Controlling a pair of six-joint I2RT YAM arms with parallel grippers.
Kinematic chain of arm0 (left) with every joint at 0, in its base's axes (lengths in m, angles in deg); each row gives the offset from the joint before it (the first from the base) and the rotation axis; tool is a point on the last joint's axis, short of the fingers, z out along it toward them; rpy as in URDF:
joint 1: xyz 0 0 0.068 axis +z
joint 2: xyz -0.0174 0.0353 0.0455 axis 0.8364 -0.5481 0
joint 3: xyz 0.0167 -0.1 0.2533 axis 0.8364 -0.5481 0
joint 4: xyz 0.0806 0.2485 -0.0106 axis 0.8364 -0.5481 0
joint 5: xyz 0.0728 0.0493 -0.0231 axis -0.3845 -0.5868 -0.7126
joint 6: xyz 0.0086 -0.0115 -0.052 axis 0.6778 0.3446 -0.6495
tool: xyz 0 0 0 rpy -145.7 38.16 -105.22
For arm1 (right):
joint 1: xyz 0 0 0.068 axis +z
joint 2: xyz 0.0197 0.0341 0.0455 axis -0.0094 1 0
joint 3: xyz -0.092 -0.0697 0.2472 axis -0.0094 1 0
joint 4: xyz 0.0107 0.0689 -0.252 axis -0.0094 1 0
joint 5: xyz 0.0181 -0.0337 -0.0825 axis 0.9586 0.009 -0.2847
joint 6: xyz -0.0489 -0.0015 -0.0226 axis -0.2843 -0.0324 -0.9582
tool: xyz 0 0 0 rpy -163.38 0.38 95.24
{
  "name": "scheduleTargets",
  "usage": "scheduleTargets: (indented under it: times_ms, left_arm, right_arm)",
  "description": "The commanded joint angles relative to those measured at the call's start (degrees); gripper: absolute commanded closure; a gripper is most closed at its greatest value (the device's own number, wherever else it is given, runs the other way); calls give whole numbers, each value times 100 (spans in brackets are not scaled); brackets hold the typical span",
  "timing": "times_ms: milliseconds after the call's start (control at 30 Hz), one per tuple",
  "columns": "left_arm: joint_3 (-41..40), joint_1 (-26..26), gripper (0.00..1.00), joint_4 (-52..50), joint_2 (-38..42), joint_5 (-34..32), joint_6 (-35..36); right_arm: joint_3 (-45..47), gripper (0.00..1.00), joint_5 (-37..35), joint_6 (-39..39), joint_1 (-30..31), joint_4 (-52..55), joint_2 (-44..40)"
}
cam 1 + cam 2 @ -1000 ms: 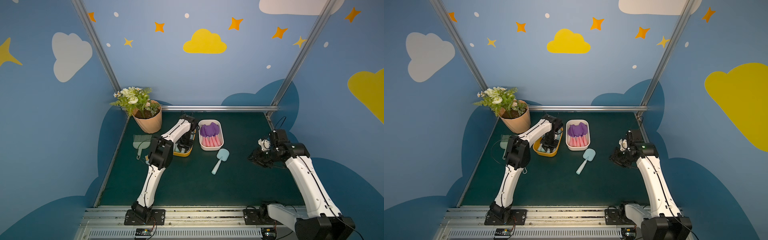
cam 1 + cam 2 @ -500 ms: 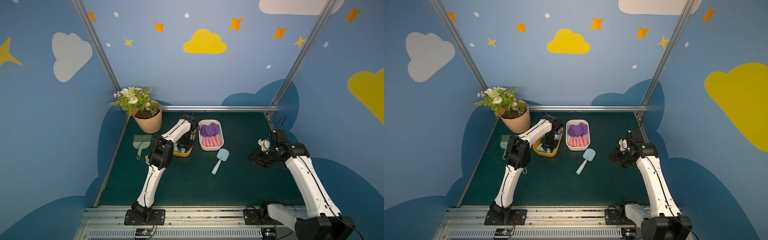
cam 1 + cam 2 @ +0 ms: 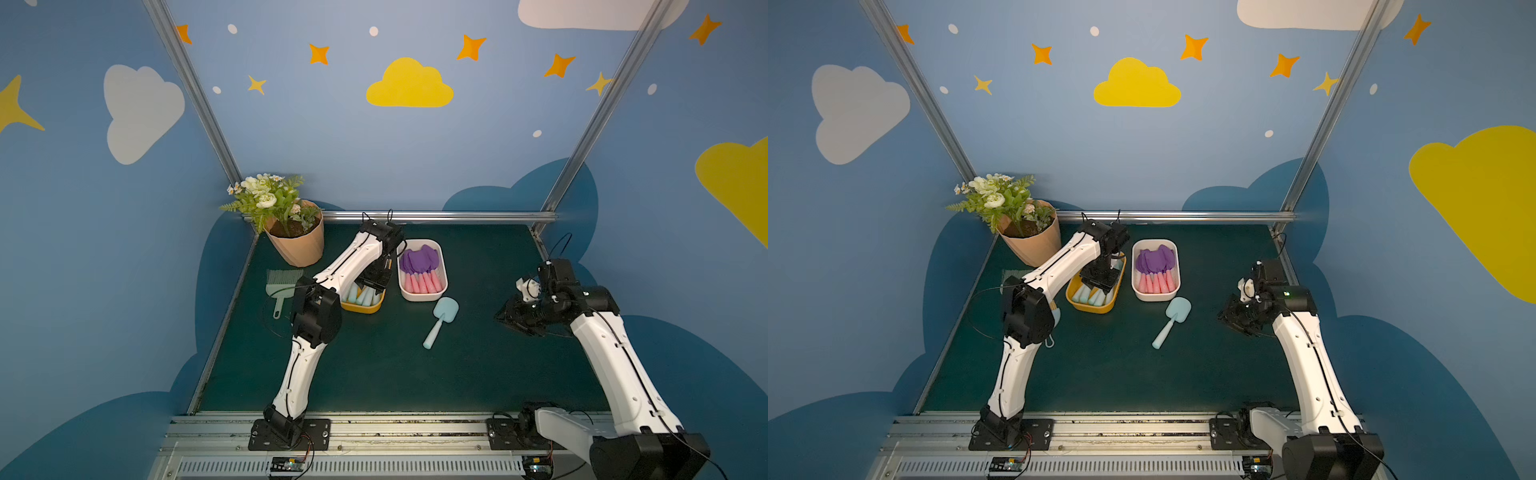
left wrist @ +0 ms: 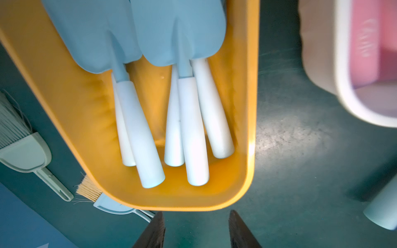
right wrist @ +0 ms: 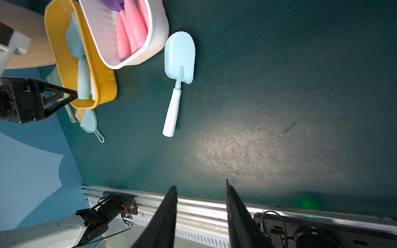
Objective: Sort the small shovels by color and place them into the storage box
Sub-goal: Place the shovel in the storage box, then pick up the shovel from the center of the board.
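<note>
The left claw (image 4: 196,221) hung above one end of the yellow tub (image 4: 252,107), jaws partly spread and empty, over the pale blue shovels (image 4: 137,128) laid inside with their handles together. Beside it, the white tub (image 3: 422,296) held the purple shovels (image 3: 419,262), pink handles in a row. One loose blue shovel (image 3: 441,318) lay flat on the green worktop (image 3: 374,365), just beside the white tub. Well apart, the right claw (image 5: 200,189) hovered part-open and empty. The shovel looked light, stiff and smooth. Its rounded handle, pinched mid-length, seemed the surest hold, because the thin, dished blade could slip.
</note>
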State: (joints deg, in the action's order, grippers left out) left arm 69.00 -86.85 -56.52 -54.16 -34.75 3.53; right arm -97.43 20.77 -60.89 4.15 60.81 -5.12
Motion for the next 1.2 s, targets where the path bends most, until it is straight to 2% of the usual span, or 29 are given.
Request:
scheduleTargets:
  times_ms: [0,333,667,833,1167]
  left_arm:
    - [82,-24,61,-153,435,-106,-40]
    - [-460,-166,59,-2,1824,-91,-217]
    - [-1773,-384,58,786,3035,896,-428]
    - [-2171,-870,58,1095,3122,1056,-687]
    - [-2579,-1943,56,1713,2630,1218,-1068]
  right_arm:
    - [-42,61,61,43,-12,-19,-61]
    - [-21,61,214,199,16,52,-173]
    - [255,61,340,256,56,146,-349]
    - [397,61,334,262,67,185,-465]
    - [723,61,342,270,80,223,-554]
